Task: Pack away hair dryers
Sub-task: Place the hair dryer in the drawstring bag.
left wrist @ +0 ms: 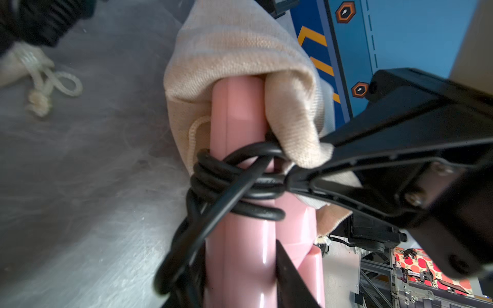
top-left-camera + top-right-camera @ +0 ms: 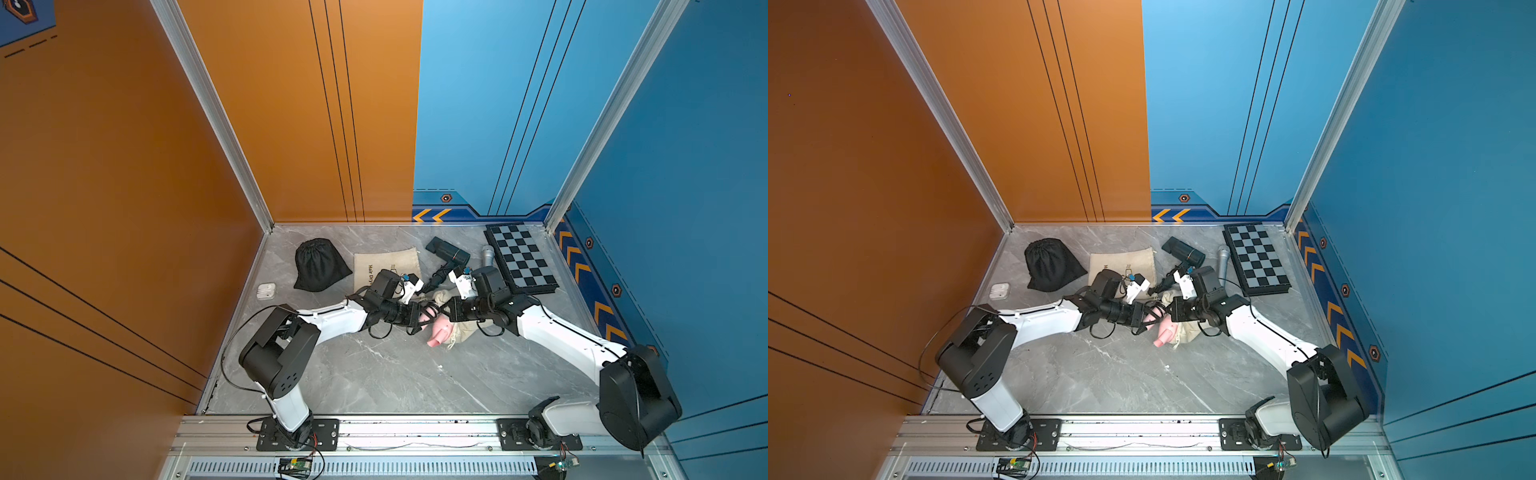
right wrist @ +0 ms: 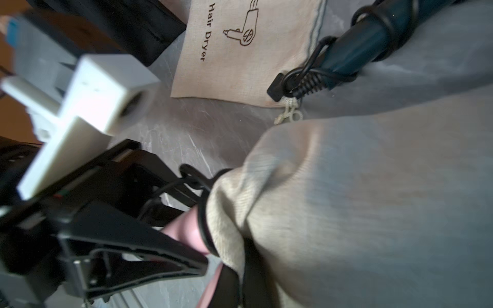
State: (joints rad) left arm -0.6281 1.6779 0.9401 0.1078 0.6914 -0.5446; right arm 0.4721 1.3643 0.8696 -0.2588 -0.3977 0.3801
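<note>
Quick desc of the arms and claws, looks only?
Matched pair: left arm and right arm have white link shells, black joint housings, loose black cables. Both left claw and right claw: black wedge-shaped trussed fingers, white camera brackets behind.

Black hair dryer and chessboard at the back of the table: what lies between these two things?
The slim grey microphone lies between the black hair dryer and the chessboard. Both top views show this.

Two hair dryers show, one pink dryer [image 2: 439,332], one black dryer [image 2: 451,251]; three bags, black bag [image 2: 320,266], flat beige bag [image 2: 386,266], bunched beige bag [image 2: 462,336]; one microphone [image 2: 487,254]; one chessboard [image 2: 521,259]; one white case [image 2: 266,291].
</note>
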